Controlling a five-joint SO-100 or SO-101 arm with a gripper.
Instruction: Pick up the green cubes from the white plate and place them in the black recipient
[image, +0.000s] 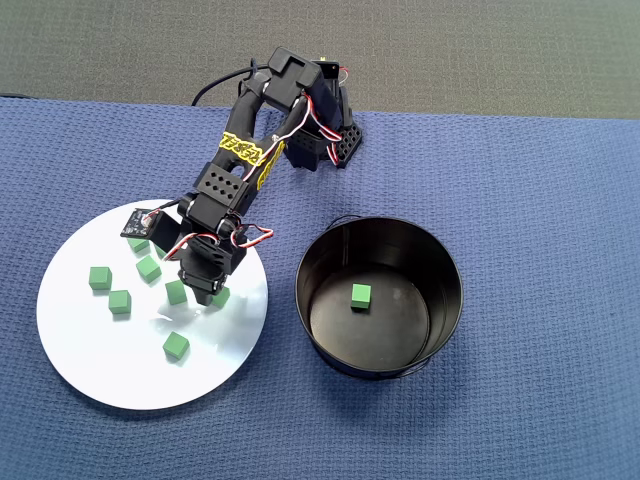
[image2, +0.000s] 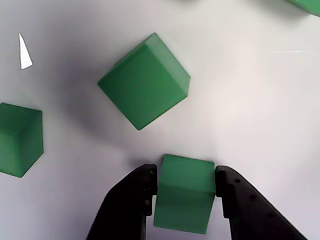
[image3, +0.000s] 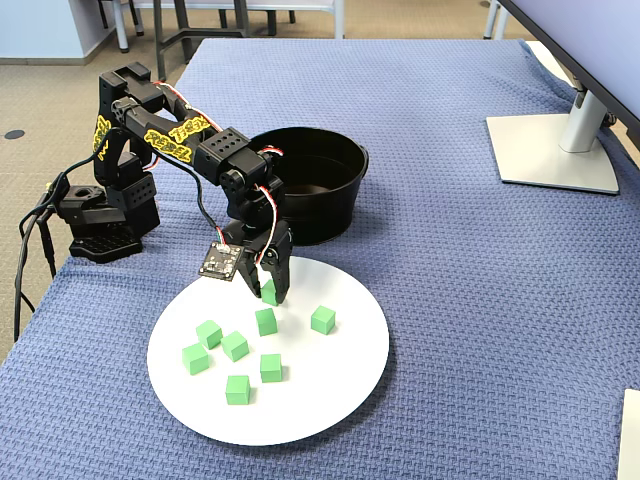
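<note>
Arm (image3: 190, 145) bends down over white plate (image3: 340, 395), jaws pinching a green cube (image2: 184, 194).

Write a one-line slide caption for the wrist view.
Gripper closed on a green cube on the white plate, with more green cubes nearby.

Bare counter (image: 280, 300) between white plate (image: 90, 370) and black recipient (image: 440, 340): open | recipient's tall wall: in the way | loose green cubes (image3: 235, 345) beside gripper (image3: 270, 290): crowded | plate's near edge: free
</note>
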